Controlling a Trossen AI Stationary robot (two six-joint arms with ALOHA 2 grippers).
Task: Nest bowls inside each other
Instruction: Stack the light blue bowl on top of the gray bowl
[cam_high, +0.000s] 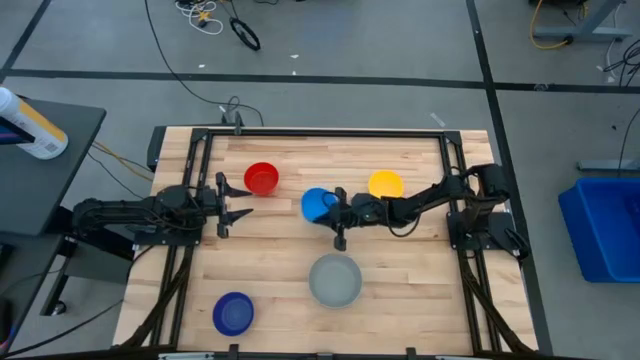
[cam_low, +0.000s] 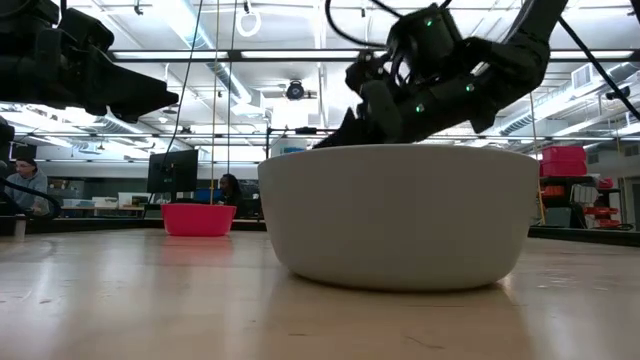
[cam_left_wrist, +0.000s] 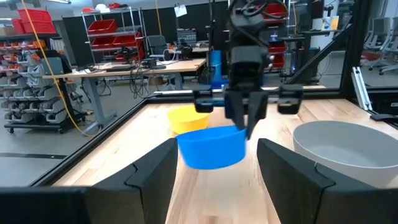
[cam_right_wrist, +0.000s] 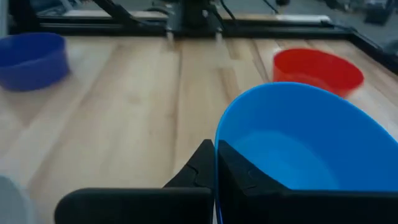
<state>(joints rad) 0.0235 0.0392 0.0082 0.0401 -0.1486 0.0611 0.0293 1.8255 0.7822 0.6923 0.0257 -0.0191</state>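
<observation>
Plastic, thin-walled and light by the look of it, the light blue bowl (cam_right_wrist: 305, 146) should lift easily from a rim pinch, though its smooth wall could slip or swing. The right gripper (cam_right_wrist: 214, 163) is clamped on that rim, bowl hanging just ahead of it; the pale grey bowl (cam_high: 334, 279) sits close beside. The left gripper (cam_high: 236, 201) waits wide apart, well away.

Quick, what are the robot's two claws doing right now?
Left gripper: jaws open, holding nothing, waiting near the red bowl.
Right gripper: jaws shut on the rim of the light blue bowl.
</observation>
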